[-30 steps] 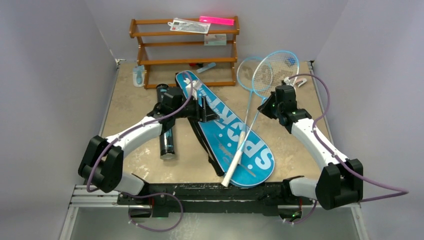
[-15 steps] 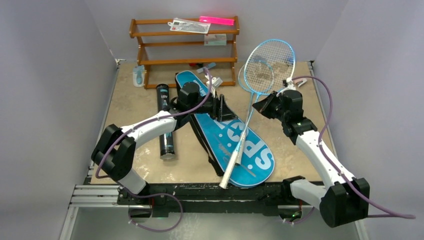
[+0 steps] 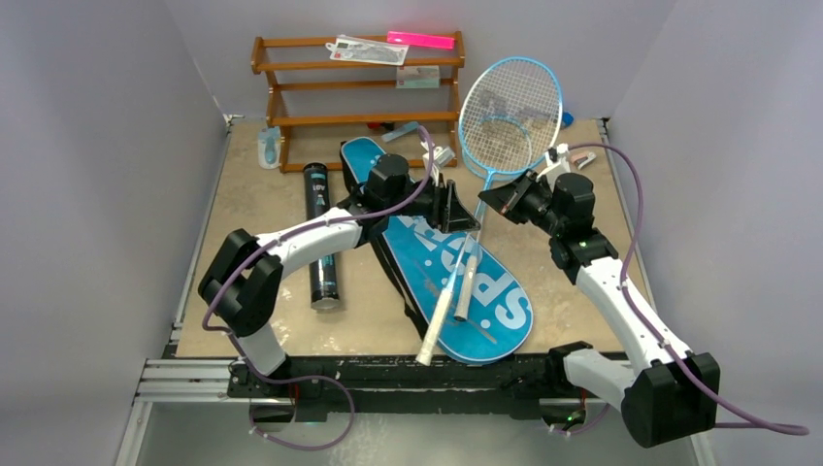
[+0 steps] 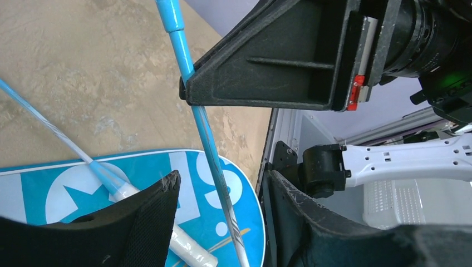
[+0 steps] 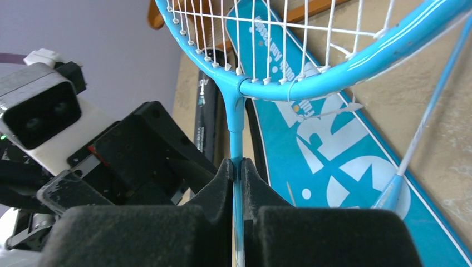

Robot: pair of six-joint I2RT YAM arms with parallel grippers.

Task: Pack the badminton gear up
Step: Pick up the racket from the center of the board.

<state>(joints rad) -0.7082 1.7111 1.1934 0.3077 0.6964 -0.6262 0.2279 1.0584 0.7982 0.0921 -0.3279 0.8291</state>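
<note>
Brown rack [image 3: 330, 118] behind bag [image 3: 490, 311], black tube [image 3: 315, 189] beside, racket [image 3: 464, 286] across

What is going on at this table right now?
Two robot arms are packing badminton gear. The right gripper is shut on one racket by its shaft, below the head, holding its head raised. The left gripper stands open with its jaws either side of that shaft, lower down. The other racket has its handle on the blue bag, and the black tube lies on the table beside it.

Tan table [image 3: 252, 209] bears blue bag [image 3: 505, 313], black tube [image 3: 316, 194], wooden rack [image 3: 340, 118].
</note>
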